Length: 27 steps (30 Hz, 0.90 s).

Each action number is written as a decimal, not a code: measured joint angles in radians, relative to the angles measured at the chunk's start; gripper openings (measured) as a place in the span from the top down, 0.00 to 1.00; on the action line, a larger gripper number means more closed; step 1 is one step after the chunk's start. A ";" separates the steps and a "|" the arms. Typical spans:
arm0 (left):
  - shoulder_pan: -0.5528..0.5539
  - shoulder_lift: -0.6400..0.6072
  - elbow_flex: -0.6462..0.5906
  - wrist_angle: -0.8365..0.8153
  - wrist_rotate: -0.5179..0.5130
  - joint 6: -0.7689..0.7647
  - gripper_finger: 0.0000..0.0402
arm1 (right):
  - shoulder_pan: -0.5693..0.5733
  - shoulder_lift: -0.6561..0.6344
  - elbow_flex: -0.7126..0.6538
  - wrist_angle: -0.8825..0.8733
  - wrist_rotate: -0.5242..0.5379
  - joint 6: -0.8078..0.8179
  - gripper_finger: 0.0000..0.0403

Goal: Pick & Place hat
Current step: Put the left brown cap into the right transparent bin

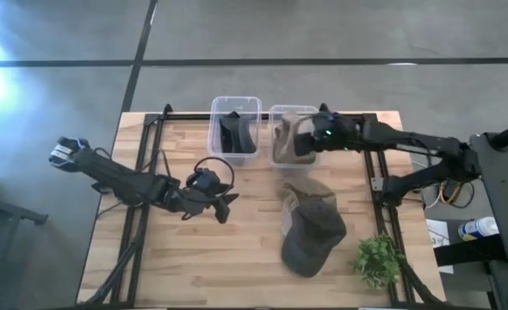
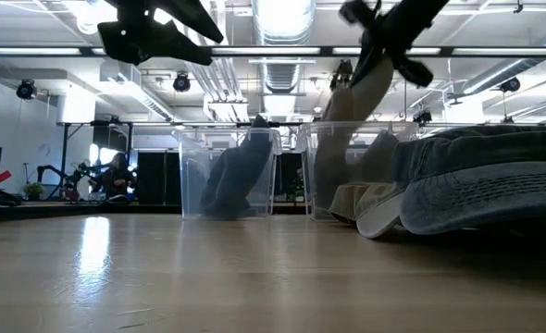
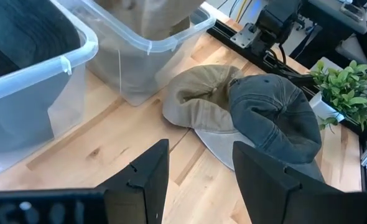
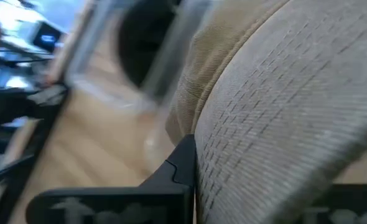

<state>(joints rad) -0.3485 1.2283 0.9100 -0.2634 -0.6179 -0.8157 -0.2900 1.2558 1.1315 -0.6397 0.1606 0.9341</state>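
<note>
My right gripper is over the right clear bin at the table's far edge, shut on a beige hat that hangs down into that bin. The left clear bin contains a dark hat. A grey denim cap lies on the table, overlapping a second beige hat on its far side. My left gripper hovers open above the table's middle, left of those two hats. Its wrist view shows the grey cap and the beige hat ahead of it. My right gripper holds the beige hat by its upper part, coming from the table's right side. The cloth fills the space beside one finger. The hat hangs below the fingers, its lower end inside the right bin. One layer or several, I cannot tell.
A small green plant stands near the table's near right corner, close to the grey cap. Black frame rails run along the table's left and right sides. Bare wood lies in the near left part of the table.
</note>
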 joint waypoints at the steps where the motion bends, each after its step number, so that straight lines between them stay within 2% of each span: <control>1: 0.000 0.003 0.000 0.000 0.001 -0.005 0.57 | -0.030 0.025 0.001 0.000 -0.016 -0.010 0.97; 7: 0.000 0.012 0.000 0.000 0.002 -0.029 0.57 | -0.175 0.212 -0.013 0.066 -0.239 -0.072 0.97; 11: 0.000 0.012 0.000 0.000 0.001 -0.030 0.57 | -0.181 0.304 0.008 0.051 -0.259 -0.104 0.91; 16: 0.000 0.014 -0.004 0.000 0.001 -0.032 0.57 | -0.151 0.333 0.062 0.019 -0.258 -0.130 0.75; 21: 0.000 0.017 -0.030 0.002 0.002 -0.055 0.57 | -0.120 0.287 0.147 -0.096 -0.176 -0.165 0.58; 27: 0.000 0.022 -0.051 0.010 0.011 -0.079 0.57 | -0.030 0.207 0.279 -0.392 0.043 -0.199 0.47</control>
<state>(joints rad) -0.3485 1.2502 0.8585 -0.2538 -0.6070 -0.8952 -0.3198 1.4629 1.4107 -1.0317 0.2035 0.7352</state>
